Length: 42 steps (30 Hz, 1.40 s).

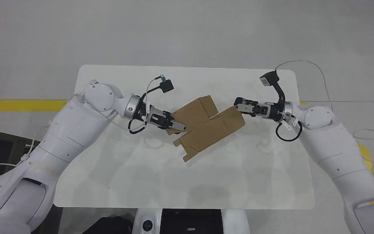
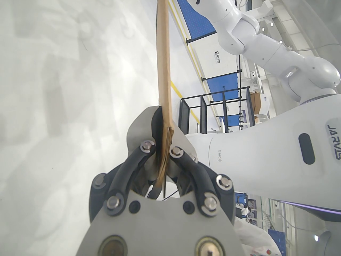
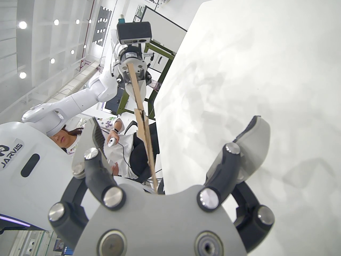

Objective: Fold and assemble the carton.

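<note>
The carton [image 1: 207, 124], a flattened brown cardboard sheet, sits in the centre of the top view, over the middle of the white surface [image 1: 257, 175]. Its left edge is pinched between the fingers of the left hand [image 1: 177, 126], which the left wrist view shows pressed together on the cardboard edge [image 2: 163, 54]. At the carton's upper-right end, the right hand [image 1: 238, 103] is spread wide. In the right wrist view the thin edge [image 3: 145, 134] runs between its fingers [image 3: 174, 126], touching neither.
</note>
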### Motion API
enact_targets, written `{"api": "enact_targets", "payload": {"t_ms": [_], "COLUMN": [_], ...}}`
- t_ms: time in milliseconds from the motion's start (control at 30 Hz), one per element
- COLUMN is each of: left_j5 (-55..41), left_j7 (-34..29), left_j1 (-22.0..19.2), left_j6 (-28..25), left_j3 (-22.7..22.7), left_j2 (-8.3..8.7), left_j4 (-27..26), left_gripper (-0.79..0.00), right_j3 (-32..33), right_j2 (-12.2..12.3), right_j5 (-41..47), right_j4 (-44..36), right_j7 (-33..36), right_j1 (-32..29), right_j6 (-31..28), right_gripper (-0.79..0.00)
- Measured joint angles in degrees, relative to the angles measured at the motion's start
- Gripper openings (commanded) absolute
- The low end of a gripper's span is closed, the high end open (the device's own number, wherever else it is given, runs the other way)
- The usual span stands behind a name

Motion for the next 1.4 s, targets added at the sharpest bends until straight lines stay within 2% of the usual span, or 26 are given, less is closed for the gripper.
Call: {"api": "enact_targets", "payload": {"t_ms": [367, 567, 733, 1100, 1400], "left_j5": [0.4, 3.1, 2.6, 1.7, 2.2], "left_j7": [0.5, 2.7, 0.6, -2.3, -2.4], "left_j1": [0.3, 1.8, 1.9, 2.4, 2.3], "left_j6": [0.2, 1.5, 1.8, 2.3, 2.4], "left_j3": [-0.1, -1.9, -3.2, -3.2, -3.0], "left_j2": [0.02, 0.49, 0.64, 0.05, -0.54], "left_j4": [-0.2, -1.0, -0.9, -1.9, -1.5], "left_gripper": [-0.785, -0.785, -0.785, -0.785, -0.785], "right_j3": [0.0, 0.6, 0.9, -4.7, -7.5], "right_j2": [0.0, 0.1, 0.0, -1.4, -1.1], "right_j5": [0.0, -2.1, -1.4, 1.2, 2.8], "right_j4": [0.0, -0.9, 0.6, -0.2, -1.2], "right_j7": [0.0, -1.3, 1.8, 5.2, 5.5], "right_j1": [0.0, -0.8, -0.8, 0.9, 1.9], "right_j6": [0.0, 1.7, 2.0, 5.2, 5.5], "right_gripper": [0.000, 0.000, 0.000, 0.000, 0.000]}}
